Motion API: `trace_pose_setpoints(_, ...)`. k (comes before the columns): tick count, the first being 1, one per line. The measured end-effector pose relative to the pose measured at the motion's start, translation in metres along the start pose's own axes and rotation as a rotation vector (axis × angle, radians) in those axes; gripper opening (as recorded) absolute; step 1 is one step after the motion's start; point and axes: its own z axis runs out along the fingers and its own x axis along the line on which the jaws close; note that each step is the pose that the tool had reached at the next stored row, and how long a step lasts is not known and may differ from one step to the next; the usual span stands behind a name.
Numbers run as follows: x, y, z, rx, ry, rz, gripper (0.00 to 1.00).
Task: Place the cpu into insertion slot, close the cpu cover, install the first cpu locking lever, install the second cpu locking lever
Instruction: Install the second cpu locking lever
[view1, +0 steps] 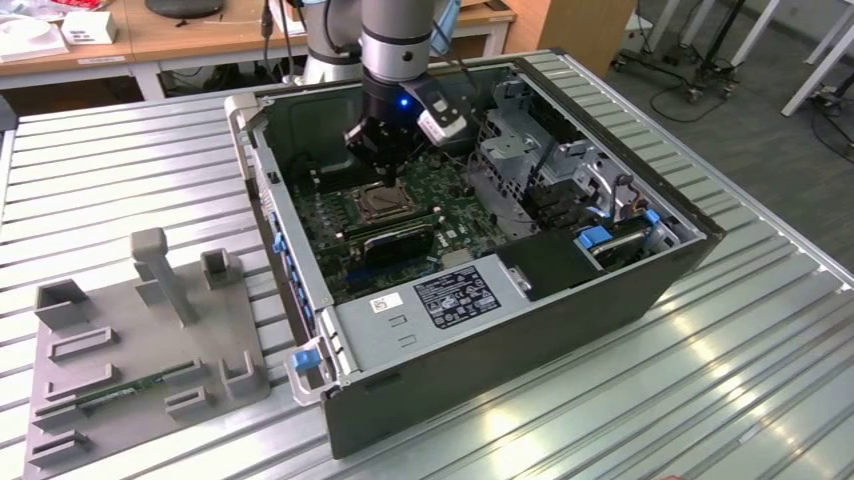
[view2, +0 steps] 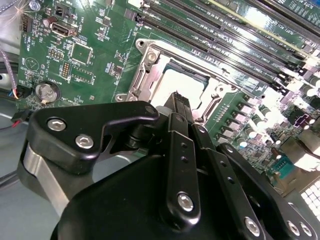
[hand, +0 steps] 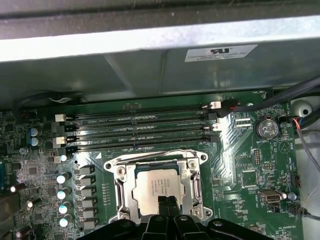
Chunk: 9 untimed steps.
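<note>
CPU, the small flat silver-grey square chip (hand: 159, 184), already sits in the black-rimmed socket (hand: 165, 164) lower centre of the first wrist view, silver metal cover frame (hand: 123, 192) down around it. Black gripper (hand: 166, 205) hovers just above, fingers pressed together, probably for poking levers.

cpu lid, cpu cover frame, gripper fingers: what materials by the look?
cpu: dull grey metal top, matte, probably plated.
cpu cover: bright stamped sheet metal, likely steel, glinting at edges.
Gripper fingers: matte black, possibly anodised metal or plastic; silver screws.
</note>
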Motion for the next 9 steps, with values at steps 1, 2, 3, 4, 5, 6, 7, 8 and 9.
trace_pose_setpoints(1, 0.0000, 0.0000, -0.0004, -0.0001, 0.0000, 0.000, 0.11)
trace_pose_setpoints(2, 0.0000, 0.0000, -0.0008, 0.0000, 0.0000, 0.000, 0.11)
trace_pose_setpoints(3, 0.0000, 0.0001, -0.0009, -0.0002, -0.0001, 0.000, 0.11)
trace_pose_setpoints(4, 0.0000, 0.0001, -0.0009, -0.0003, -0.0002, 0.000, 0.11)
trace_pose_setpoints(5, 0.0000, 0.0001, -0.0009, -0.0003, -0.0002, 0.000, 0.11)
trace_pose_setpoints(6, -0.0001, 0.0001, -0.0029, -0.0001, -0.0001, 0.000, 0.11)
trace_pose_setpoints(7, -0.0001, 0.0001, -0.0048, -0.0001, 0.0000, 0.000, 0.11)
trace_pose_setpoints(8, -0.0001, 0.0001, -0.0048, -0.0001, 0.0000, 0.000, 0.11)
trace_pose_setpoints(9, -0.0001, 0.0001, -0.0048, -0.0001, -0.0001, 0.000, 0.11)
